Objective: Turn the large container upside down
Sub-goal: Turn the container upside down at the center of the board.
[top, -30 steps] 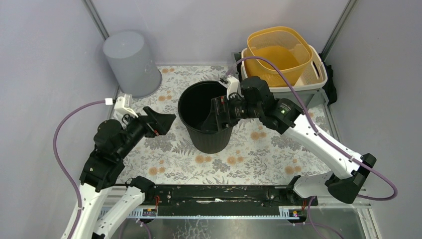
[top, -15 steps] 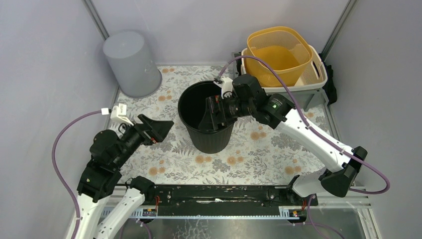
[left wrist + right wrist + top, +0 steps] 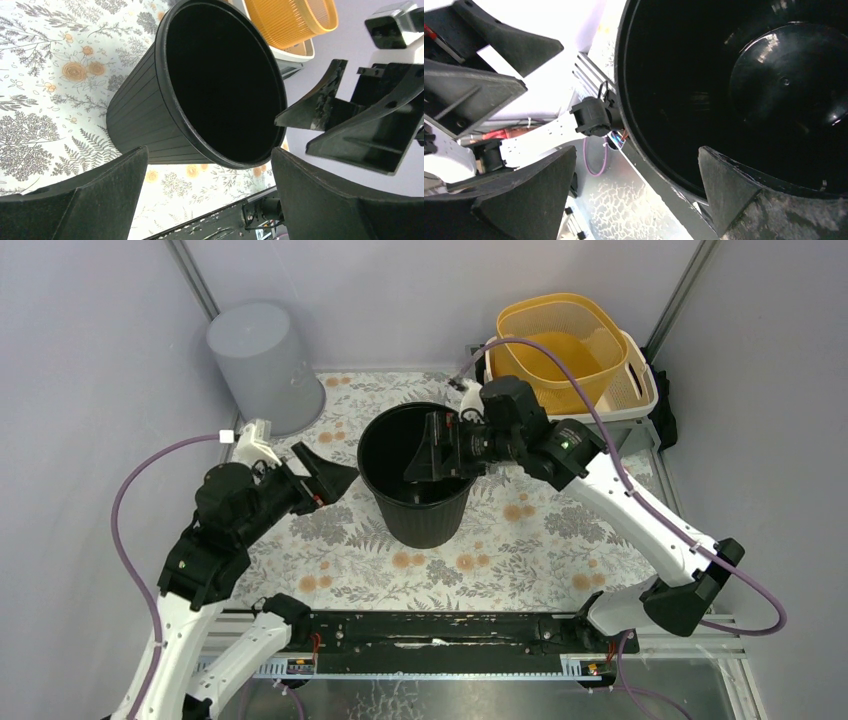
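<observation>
Black bin (image 3: 420, 512) upright — right pincer (image 3: 634, 150) agape

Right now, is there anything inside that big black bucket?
Only the bare, shiny bottom shows inside the black bucket; nothing loose. The open right gripper straddles the rim, and one finger hides part of the inside.

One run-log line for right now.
black bin: upright | left hand: open, beside bin | right hand: open over bin mouth | held: nothing

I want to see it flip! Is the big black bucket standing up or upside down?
Standing up. The black bucket sits on the flowery mat, open mouth facing up, its bare bottom showing inside.
</observation>
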Controlling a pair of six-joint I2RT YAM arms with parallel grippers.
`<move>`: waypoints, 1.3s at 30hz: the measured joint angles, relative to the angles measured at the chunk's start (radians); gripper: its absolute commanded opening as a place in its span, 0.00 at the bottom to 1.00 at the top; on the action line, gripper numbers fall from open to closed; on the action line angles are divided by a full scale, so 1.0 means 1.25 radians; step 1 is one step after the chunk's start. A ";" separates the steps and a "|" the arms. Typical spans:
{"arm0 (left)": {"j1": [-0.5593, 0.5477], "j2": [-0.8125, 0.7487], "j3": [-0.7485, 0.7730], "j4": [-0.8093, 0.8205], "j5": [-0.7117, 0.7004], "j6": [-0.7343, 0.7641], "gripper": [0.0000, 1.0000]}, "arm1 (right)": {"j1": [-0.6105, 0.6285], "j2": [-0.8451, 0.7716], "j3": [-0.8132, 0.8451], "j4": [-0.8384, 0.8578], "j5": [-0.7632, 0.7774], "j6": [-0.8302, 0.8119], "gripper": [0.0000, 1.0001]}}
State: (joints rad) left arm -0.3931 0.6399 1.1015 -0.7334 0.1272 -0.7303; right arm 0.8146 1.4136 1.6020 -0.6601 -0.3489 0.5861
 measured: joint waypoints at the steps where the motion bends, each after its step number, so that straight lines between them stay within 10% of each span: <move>1: 0.000 0.021 0.006 -0.002 0.000 0.003 1.00 | -0.016 0.000 0.000 -0.001 -0.010 0.011 0.99; 16: -0.001 -0.028 -0.044 -0.009 0.060 0.002 1.00 | -0.114 -0.125 -0.130 0.233 -0.154 0.095 0.99; 39: -0.010 -0.043 0.039 -0.078 0.132 -0.037 1.00 | -0.096 -0.041 0.220 -0.072 -0.063 0.152 1.00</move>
State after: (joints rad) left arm -0.4053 0.5858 1.1500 -0.8303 0.2920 -0.7765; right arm 0.6949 1.3624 1.8767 -0.7502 -0.4282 0.7765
